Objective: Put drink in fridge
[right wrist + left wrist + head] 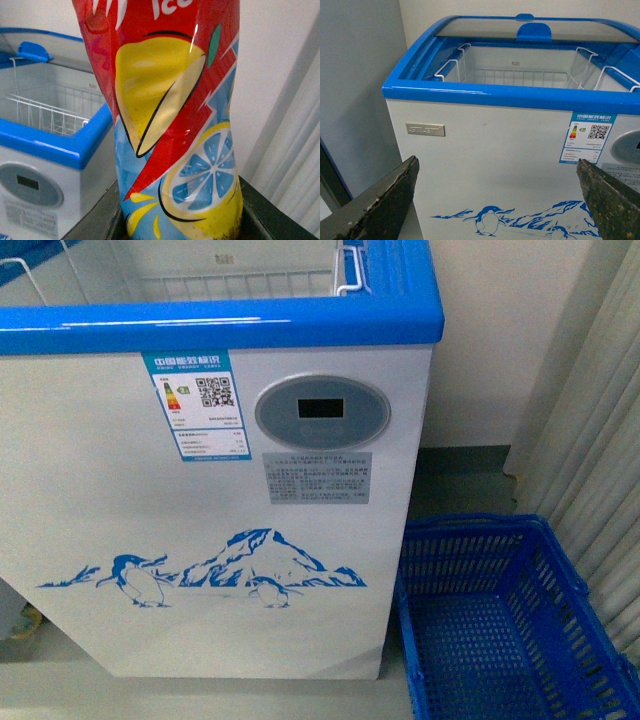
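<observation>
Right gripper (180, 222) clamped on the drink (170, 125), dark fingers (262, 217) pressed to both sides of the label's lower end — bottle held near a corner of the fridge (45, 150), outside it. Left gripper (495, 200) spread wide, grasping nothing, facing the white front. Further back, top open, lid (535, 27) slid away, wire baskets (520, 77) inside. Blue basket (500, 630) on the floor just beside — pale curtain (600, 390) behind.

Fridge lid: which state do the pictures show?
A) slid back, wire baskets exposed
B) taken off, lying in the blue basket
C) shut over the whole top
A: in the left wrist view the glass lid of the fridge sits at the back, and the wire baskets lie uncovered.
</observation>
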Available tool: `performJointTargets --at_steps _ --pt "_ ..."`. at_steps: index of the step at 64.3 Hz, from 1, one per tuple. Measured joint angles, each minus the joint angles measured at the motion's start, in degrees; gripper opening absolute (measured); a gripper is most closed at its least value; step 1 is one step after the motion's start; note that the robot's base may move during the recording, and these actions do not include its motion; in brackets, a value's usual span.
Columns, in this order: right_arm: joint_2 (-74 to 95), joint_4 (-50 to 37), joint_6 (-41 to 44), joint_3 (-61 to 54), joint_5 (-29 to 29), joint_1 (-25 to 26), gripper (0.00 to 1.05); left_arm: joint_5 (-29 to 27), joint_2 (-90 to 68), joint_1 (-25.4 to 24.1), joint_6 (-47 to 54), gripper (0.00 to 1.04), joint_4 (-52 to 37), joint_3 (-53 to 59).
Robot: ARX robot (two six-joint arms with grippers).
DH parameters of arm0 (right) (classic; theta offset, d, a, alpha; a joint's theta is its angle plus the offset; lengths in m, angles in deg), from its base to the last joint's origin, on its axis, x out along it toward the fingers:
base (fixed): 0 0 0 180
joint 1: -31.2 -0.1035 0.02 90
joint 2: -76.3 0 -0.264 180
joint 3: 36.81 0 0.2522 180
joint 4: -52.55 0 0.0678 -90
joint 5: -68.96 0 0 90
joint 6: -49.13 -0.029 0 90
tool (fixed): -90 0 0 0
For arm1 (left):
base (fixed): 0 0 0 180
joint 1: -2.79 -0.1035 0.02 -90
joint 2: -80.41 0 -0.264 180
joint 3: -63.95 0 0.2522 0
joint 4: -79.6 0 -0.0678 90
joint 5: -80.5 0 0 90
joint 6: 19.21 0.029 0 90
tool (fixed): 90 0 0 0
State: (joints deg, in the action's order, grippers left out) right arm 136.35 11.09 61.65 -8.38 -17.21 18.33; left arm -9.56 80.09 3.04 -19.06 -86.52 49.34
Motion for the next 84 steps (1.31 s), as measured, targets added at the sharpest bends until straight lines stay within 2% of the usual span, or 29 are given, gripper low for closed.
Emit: performJointTargets --at_steps 14,29,48,63,84 --pt "15.02 1.62 4.63 13.92 1.68 -5.95 0.42 0.02 0.0 0.0 0.0 0.97 0.0 0.0" --pt "32.74 10.32 11.56 36.74 2.21 -10.64 0.42 0.04 0.0 0.0 0.0 0.97 0.0 0.02" --pt "46.36 19.82 19.85 56.92 1.05 -14.23 0.42 0.04 0.0 0.0 0.0 0.97 0.0 0.0" --pt "58.27 29.73 30.1 76.22 0.63 -17.0 0.42 0.04 0.0 0.0 0.0 0.97 0.0 0.02" --pt "69.44 40.26 38.47 94.88 0.44 -18.71 0.42 0.04 0.0 0.0 0.0 0.97 0.0 0.02"
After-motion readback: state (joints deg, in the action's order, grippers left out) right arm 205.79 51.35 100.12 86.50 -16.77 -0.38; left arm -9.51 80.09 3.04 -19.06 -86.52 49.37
